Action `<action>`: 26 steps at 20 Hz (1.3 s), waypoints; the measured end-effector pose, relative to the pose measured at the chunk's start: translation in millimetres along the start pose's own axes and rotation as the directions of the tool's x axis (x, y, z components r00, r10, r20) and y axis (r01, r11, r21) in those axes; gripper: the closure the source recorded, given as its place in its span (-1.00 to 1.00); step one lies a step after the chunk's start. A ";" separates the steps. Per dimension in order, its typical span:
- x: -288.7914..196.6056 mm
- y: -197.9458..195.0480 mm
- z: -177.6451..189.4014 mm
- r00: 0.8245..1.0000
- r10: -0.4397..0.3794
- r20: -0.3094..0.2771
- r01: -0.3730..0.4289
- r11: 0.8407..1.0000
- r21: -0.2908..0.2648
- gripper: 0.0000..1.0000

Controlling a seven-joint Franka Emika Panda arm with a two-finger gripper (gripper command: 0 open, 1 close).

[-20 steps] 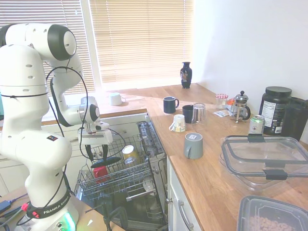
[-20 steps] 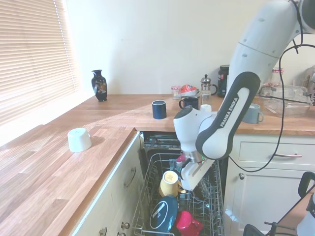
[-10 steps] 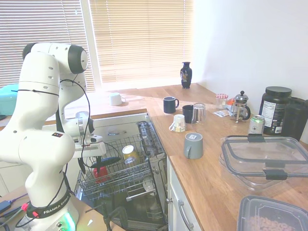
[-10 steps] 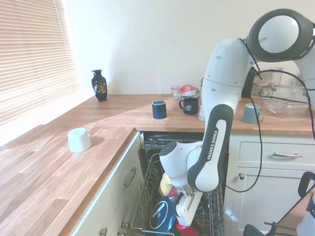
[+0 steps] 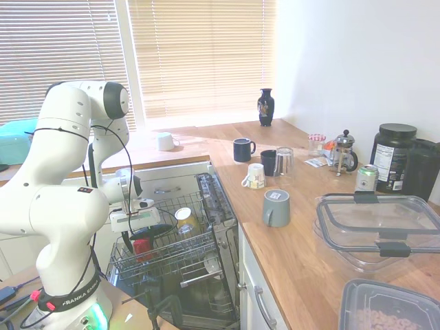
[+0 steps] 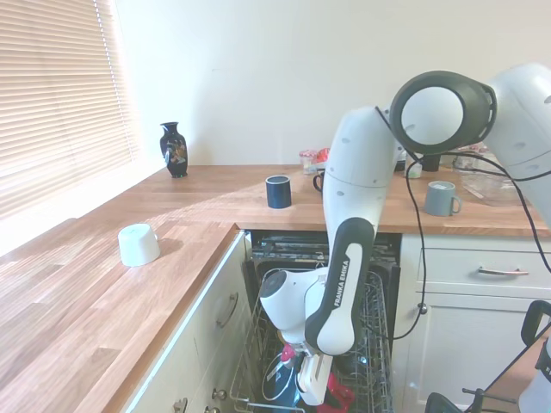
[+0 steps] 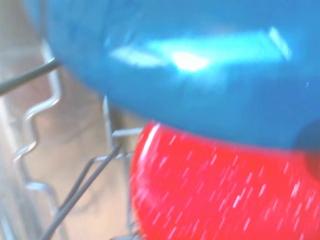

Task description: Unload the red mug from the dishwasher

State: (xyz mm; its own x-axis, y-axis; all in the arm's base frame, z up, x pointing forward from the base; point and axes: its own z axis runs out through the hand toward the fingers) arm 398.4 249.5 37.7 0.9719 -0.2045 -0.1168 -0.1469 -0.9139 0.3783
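Pincer, open, low over red mug in dishwasher rack.

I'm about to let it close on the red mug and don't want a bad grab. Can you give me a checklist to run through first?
1. Dishwasher open, rack out: ok.
2. Red mug in the rack, within reach: ok.
3. Gripper down at the mug: ok.
4. Fingers straddling the mug wall: cannot tell.
5. Blue item touching the mug, may snag: not ok.
6. Yellow mug clear of the gripper: ok.
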 end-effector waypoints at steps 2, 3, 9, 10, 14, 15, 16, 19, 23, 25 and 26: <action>4.8 0.2 8.9 1.000 -0.006 0.010 0.006 1.000 -0.007 1.00; 6.5 0.8 12.9 1.000 -0.007 0.016 0.007 1.000 -0.011 1.00; 11.7 4.2 18.9 0.999 -0.016 0.034 0.016 1.000 -0.007 1.00; 12.0 4.4 18.9 0.999 -0.016 0.037 0.016 1.000 -0.005 1.00; 11.5 2.9 18.1 0.999 -0.012 0.043 0.011 1.000 0.007 1.00; 11.2 2.1 17.8 0.999 -0.009 0.042 0.009 1.000 0.016 1.00; 10.8 1.4 17.6 0.999 -0.006 0.040 0.005 1.000 0.028 1.00; 7.0 0.1 17.0 0.999 0.011 0.033 -0.014 0.997 0.076 1.00; 2.2 10.6 15.4 0.997 0.069 0.033 -0.074 0.984 0.162 1.00; 0.2 18.3 13.6 0.995 0.090 0.036 -0.095 0.977 0.191 1.00; -0.7 23.2 11.5 0.995 0.097 0.036 -0.103 0.974 0.200 1.00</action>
State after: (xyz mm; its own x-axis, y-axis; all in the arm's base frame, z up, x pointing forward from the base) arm 392.2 224.4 36.0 0.9458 -0.3049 -0.1121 -0.2796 -0.9397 0.1968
